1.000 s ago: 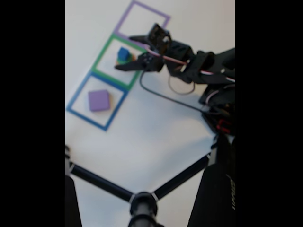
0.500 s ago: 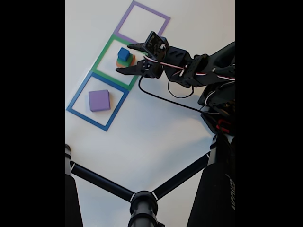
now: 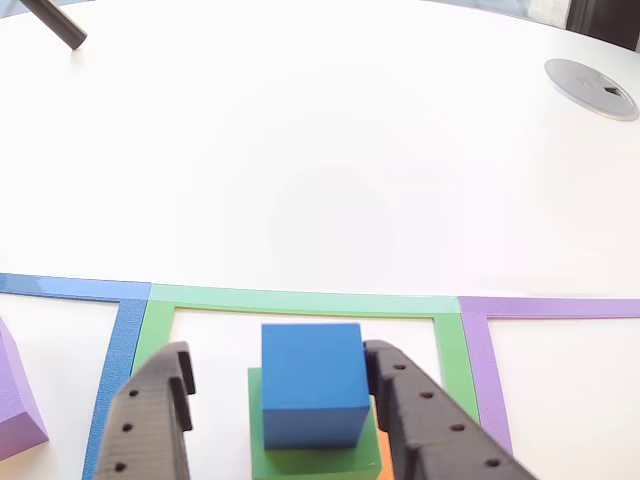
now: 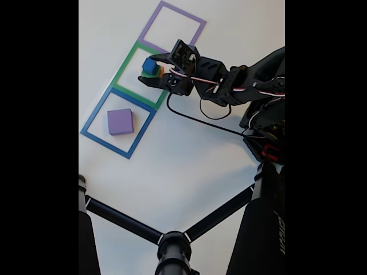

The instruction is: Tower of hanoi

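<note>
White tabletop [image 3: 320,170] fills the upper frame. At bottom centre of the other view, the gripper [image 3: 290,400] stands open, its fingers [image 3: 150,420] flanking the blue cube [image 3: 312,382] stacked on green block [image 3: 310,460] and orange block [image 3: 383,455], gripping nothing. Purple block [image 4: 120,121] lies centre-left in the fixed view.

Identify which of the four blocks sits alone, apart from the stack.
The purple block: it lies by itself inside the blue tape square, while the blue, green and orange blocks are stacked inside the green one.

A blue cube [image 3: 311,383] tops green [image 3: 314,458] and orange [image 3: 381,447] blocks (black gripper [image 3: 283,408] fingers), purple block [image 4: 120,121] apart.
</note>
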`<state>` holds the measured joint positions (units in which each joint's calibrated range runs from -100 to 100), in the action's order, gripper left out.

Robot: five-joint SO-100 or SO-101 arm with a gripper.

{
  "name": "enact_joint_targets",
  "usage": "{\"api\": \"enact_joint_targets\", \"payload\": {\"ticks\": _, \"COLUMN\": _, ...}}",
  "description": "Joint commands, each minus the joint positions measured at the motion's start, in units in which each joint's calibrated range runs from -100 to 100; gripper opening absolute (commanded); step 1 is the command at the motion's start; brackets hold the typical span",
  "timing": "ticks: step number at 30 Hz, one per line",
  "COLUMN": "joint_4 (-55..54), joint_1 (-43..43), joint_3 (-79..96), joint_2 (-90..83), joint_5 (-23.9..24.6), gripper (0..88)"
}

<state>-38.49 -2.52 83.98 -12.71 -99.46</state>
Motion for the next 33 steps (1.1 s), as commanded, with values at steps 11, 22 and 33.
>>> {"api": "enact_joint_targets", "payload": {"ticks": 11, "joint_4": -1.26, "joint_1": 1.27, "joint_3": -1.52, "joint_2": -0.25, "joint_5": -0.54, "gripper": 2.6}}
{"api": "enact_joint_targets", "payload": {"ticks": 22, "joint_4": 7.24, "joint_1": 1.75, "joint_3": -3.52, "joint_2": -8.97, "joint_5": -0.54, "gripper": 2.2}}
{"api": "enact_joint_targets", "payload": {"ticks": 33, "joint_4": 53.55, "joint_1": 3.09, "joint_3": -21.34, "joint_2": -32.15, "joint_5": -0.54, "gripper": 1.4}}
